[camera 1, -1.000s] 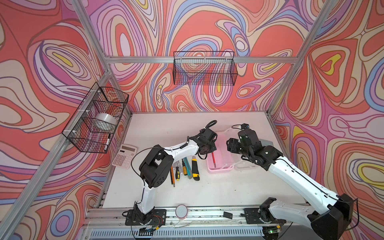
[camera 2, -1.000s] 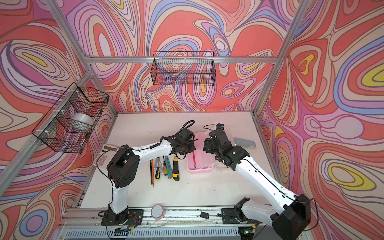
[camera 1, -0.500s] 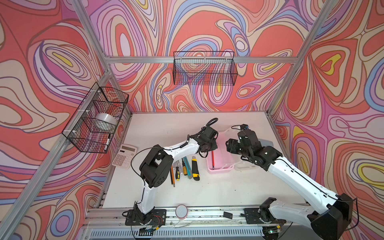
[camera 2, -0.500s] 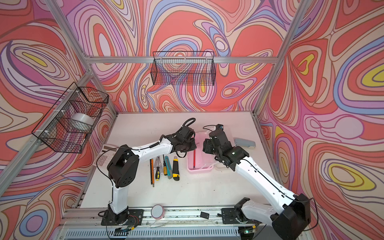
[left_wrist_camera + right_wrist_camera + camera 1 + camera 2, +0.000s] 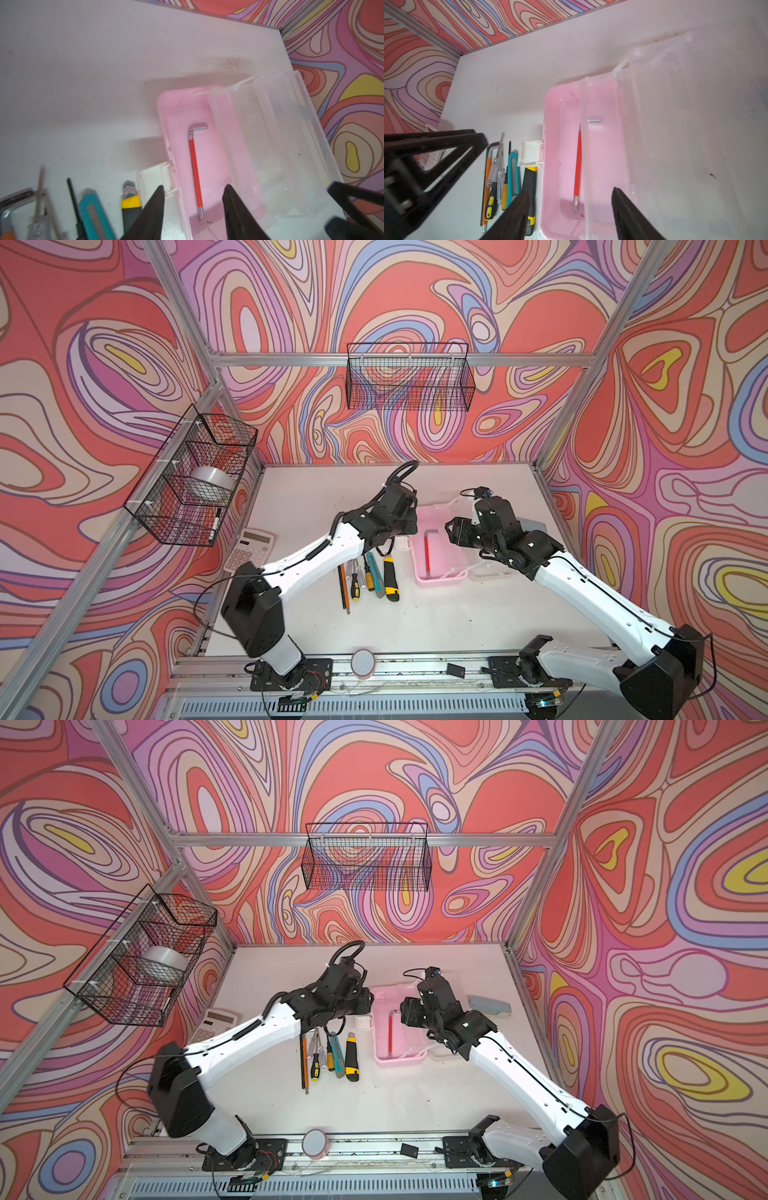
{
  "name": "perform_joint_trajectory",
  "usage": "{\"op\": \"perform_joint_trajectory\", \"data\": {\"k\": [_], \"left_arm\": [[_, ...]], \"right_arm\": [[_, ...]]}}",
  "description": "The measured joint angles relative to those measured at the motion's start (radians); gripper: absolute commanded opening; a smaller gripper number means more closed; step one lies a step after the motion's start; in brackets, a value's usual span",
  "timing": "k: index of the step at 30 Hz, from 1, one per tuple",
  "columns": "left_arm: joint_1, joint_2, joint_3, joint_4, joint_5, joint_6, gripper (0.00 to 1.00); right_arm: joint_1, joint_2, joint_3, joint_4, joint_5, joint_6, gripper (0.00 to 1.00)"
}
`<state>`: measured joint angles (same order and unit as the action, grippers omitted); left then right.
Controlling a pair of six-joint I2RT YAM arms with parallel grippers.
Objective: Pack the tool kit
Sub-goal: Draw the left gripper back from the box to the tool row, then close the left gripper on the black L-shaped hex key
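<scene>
The pink tool box [image 5: 436, 581] stands open mid-table, its clear lid [image 5: 270, 135] folded out to the right. A red hex key [image 5: 194, 158] lies loose on the box floor, also seen in the right wrist view [image 5: 578, 162]. My left gripper [image 5: 194, 187] hovers open over the box's left wall and latch, holding nothing. My right gripper [image 5: 570, 190] hangs open above the box and lid hinge, also empty. Left of the box lie a yellow-black knife [image 5: 390, 578], a teal knife [image 5: 375, 576], screwdrivers [image 5: 355, 585] and an orange hex key [image 5: 343, 585].
A calculator [image 5: 249, 549] lies by the left wall under a wire basket [image 5: 191, 489] holding a tape roll. Another wire basket [image 5: 409, 381] hangs on the back wall. A grey-blue block [image 5: 489, 1006] sits right of the lid. A tape roll [image 5: 363, 662] rests on the front rail.
My left gripper has opened and let go of the red hex key, which now lies in the pink box. The right gripper has shifted slightly left.
</scene>
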<state>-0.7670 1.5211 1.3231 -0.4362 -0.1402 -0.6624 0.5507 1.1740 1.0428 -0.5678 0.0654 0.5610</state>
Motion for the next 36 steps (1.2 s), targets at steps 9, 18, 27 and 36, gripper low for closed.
{"op": "perform_joint_trajectory", "data": {"k": [9, 18, 27, 36], "left_arm": [[0.154, -0.364, -0.407, -0.114, -0.075, -0.017, 0.48], [0.306, -0.509, -0.622, -0.14, -0.057, -0.023, 0.44], [0.369, -0.381, -0.698, 0.001, -0.013, -0.021, 0.38], [0.43, -0.216, -0.696, 0.129, 0.061, 0.004, 0.31]], "right_arm": [[0.122, 0.031, 0.0, 0.067, -0.046, 0.029, 0.6], [0.192, 0.123, 0.0, 0.09, -0.048, 0.051, 0.59], [0.204, 0.165, -0.002, 0.091, -0.045, 0.07, 0.59], [0.204, 0.17, -0.001, 0.097, 0.002, 0.082, 0.59]]}}
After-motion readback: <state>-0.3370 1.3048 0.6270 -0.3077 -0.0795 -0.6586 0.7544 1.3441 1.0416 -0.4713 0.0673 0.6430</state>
